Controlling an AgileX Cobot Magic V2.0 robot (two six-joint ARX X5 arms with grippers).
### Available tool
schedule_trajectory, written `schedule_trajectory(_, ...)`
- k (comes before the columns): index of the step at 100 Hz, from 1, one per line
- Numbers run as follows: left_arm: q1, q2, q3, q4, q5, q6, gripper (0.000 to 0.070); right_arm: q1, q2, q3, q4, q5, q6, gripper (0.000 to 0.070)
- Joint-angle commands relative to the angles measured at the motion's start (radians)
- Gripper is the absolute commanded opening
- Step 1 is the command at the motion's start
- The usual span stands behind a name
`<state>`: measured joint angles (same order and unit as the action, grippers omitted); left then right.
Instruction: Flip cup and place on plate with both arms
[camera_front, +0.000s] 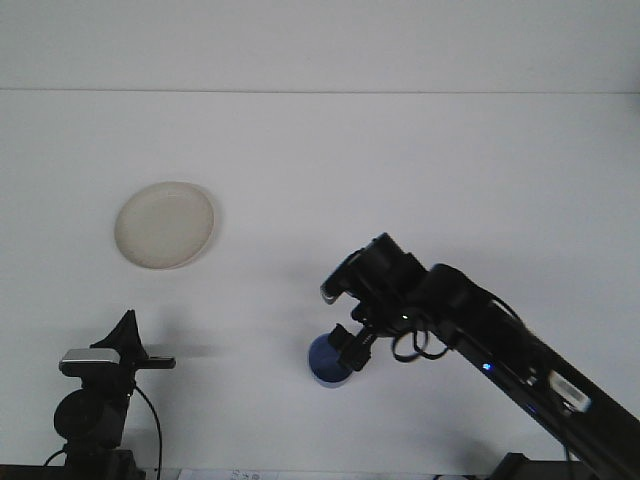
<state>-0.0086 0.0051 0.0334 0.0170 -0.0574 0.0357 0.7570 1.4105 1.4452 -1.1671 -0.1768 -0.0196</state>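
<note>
Blue cup (327, 360), small, dark blue, rounded outline; sits at the tip of the right gripper (345, 350), partly hidden by its jaws, on their left and lower side. Orientation unclear. Plate (164, 225), round, off-white, shallow with raised rim, lies flat on the white table, bare, well apart from those jaws, up and to their left.
</note>
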Motion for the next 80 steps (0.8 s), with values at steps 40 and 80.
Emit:
schedule_trajectory(40, 0.002, -0.002, -0.019, 0.014, -0.006, -0.002, 0.0014, -0.026, -0.791, -0.257, 0.280, 0.309, 0.073, 0.0506)
schedule_trajectory(80, 0.002, -0.002, -0.019, 0.016, -0.006, -0.003, 0.0014, -0.026, -1.321, -0.669, 0.457, 0.391, 0.084, 0.0506)
